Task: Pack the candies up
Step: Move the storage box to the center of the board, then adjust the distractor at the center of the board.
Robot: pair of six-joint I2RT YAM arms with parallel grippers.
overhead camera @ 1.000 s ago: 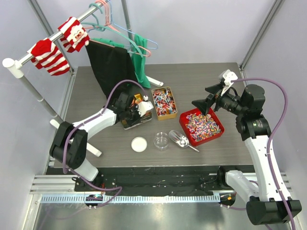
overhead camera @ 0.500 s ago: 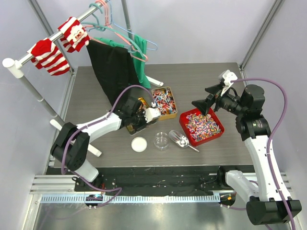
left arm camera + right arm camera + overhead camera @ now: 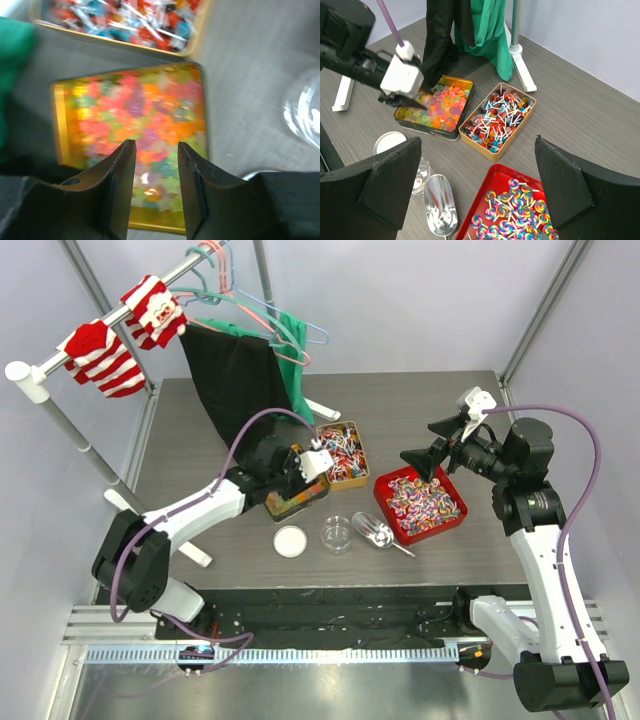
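Note:
The gummy candies [image 3: 145, 110] fill a dark tin [image 3: 427, 127] with a gold inside, left of centre on the table [image 3: 297, 502]. My left gripper [image 3: 156, 145] is open and empty, its jaws apart just above the near part of the gummies; it also shows from above [image 3: 300, 472]. A gold tin [image 3: 341, 480] of small ball lollipops [image 3: 497, 120] stands just right of it. A red tray [image 3: 381, 490] holds striped swirl lollipops [image 3: 530, 220]. My right gripper [image 3: 477, 145] is wide open and empty, high above the tray [image 3: 428, 444].
A silver scoop [image 3: 378, 533] lies beside the red tray, bowl up. A clear glass dish [image 3: 337, 533] and a white round lid [image 3: 290, 541] sit in front of the tins. A clothes rack with black and green garments [image 3: 240, 370] stands at the back left.
My left arm has swung right and its gripper has shifted over the gummy tin towards the lollipop tin. The right arm has not moved.

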